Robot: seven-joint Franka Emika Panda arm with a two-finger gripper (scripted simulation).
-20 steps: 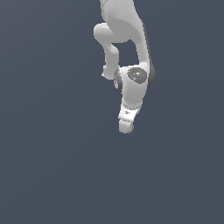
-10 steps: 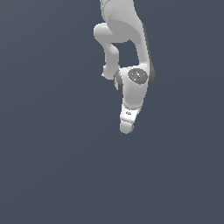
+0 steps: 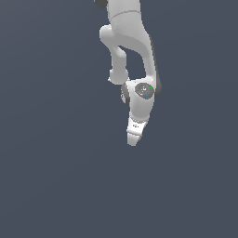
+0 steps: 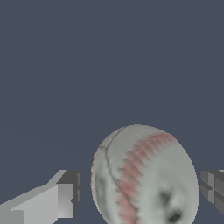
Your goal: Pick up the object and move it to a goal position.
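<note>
Our single arm has moved since a second ago: it hangs slightly lower than before, its claw [image 3: 134, 138] pointing down over the plain grey counter [image 3: 51, 176]. One ball [image 4: 144, 175], off-white with reddish stitching, sits between the claw's two fingers [image 4: 52, 201], which stand apart, not touching it. Outside, the ball is hidden; the wrist view cuts off its lower edge.

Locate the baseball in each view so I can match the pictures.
Exterior view: the baseball is not visible; the gripper points down and hides whatever is below it.
Wrist view: the baseball fills the gap between the two fingers, with a gap showing on each side.
Shared landmark: the gripper.
</note>
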